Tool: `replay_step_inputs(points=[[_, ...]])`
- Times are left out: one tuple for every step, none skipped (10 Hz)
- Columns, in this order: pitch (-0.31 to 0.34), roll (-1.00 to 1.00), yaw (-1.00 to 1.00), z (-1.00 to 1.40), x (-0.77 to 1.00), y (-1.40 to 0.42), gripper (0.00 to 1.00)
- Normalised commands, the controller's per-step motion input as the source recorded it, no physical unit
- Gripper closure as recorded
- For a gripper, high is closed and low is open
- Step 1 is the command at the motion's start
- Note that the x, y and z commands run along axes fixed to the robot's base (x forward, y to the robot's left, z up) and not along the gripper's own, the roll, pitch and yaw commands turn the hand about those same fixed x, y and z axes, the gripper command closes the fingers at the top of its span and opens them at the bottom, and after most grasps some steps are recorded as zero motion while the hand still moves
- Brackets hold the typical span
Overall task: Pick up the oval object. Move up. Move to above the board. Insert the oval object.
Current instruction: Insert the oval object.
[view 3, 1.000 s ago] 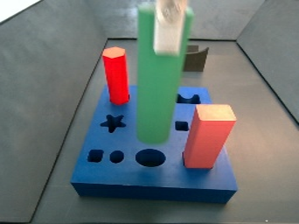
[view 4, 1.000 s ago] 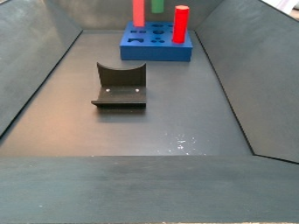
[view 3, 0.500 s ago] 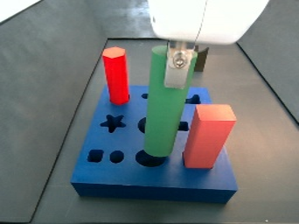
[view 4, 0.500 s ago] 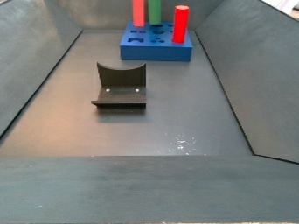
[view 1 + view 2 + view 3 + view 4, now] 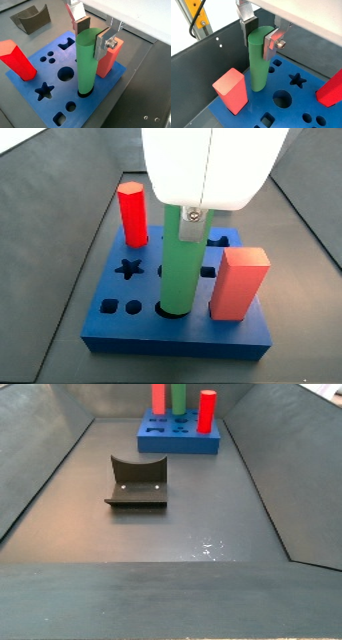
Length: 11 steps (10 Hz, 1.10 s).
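Note:
The oval object [image 5: 178, 268] is a tall green peg held upright, its lower end just above the oval hole of the blue board [image 5: 147, 333]. It also shows in both wrist views [image 5: 85, 65] [image 5: 258, 65] and at the far end of a side view [image 5: 178, 396]. My gripper [image 5: 186, 220] is directly above the board, shut on the peg's top. Both wrist views show the gripper [image 5: 91, 40] [image 5: 260, 47] with its pads against the peg's sides. In that far side view the board [image 5: 178, 439] shows but the gripper is out of view.
A red hexagonal peg [image 5: 131, 213] stands in the board's back left. A red square block [image 5: 238, 283] stands right beside the green peg. Star [image 5: 130, 268] and round [image 5: 65, 74] holes are open. The dark fixture [image 5: 138, 481] stands mid-floor. Grey walls [image 5: 40, 474] enclose the bin.
The gripper has come down with the green peg. The peg's lower end went from hanging above the board to just above the oval hole.

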Motion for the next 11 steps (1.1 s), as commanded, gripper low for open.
replay_step_inputs(points=[[-0.004, -0.06, -0.01, -0.43, -0.11, -0.09, 1.00], [0.000, -0.05, -0.09, -0.41, -0.22, -0.04, 1.00], [0.000, -0.06, -0.03, -0.45, -0.20, 0.00, 1.00], [-0.021, -0.09, 0.00, -0.43, -0.11, 0.21, 1.00], [-0.044, -0.11, 0.00, -0.52, -0.23, 0.23, 1.00], [-0.037, -0.11, 0.00, -0.58, -0.25, 0.19, 1.00], [-0.014, -0.10, 0.00, -0.58, -0.23, 0.16, 1.00], [-0.050, -0.11, 0.00, -0.61, 0.00, 0.00, 1.00], [-0.079, -0.09, 0.00, -0.72, 0.00, -0.05, 1.00], [-0.053, -0.07, 0.00, -0.82, 0.06, -0.10, 1.00], [0.000, -0.04, -0.08, -0.47, 0.00, 0.03, 1.00]])
